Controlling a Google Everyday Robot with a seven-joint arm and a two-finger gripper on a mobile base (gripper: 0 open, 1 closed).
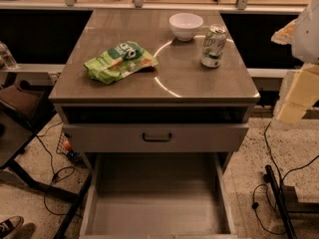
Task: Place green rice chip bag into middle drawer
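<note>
**Table** [199,83]: grey, glossy flat top with a bright curved light reflection on it. It carries three items.

1. **Green rice chip bag** [119,61]: crinkled light-green foil, lying flat on the left half of the top and well apart from the other two items. It has a dark-green patch with white logo lettering at its upper end and tan chip pictures beside that. The lettering cannot be read.
2. **White bowl** [186,25]: upright, near the back edge and right of centre.
3. **Soda can** [213,46]: green and white, upright, just right of the bowl and in front of it. Its label print is not legible.

**Drawer front** [99,137]: grey, with a dark bar handle [157,137], set below a dark open slot under the top.

**Middle drawer** [157,203]: pulled out low at the front, a shallow grey tray with a bare floor and low side walls.

**Hand** [294,101]: cream-coloured, at the right edge of view, off the table's right side and well apart from the bag. Whether it is spread or pressed together cannot be told.

**Floor** [249,148]: speckled, with black cables [50,176] trailing at left and right.
</note>
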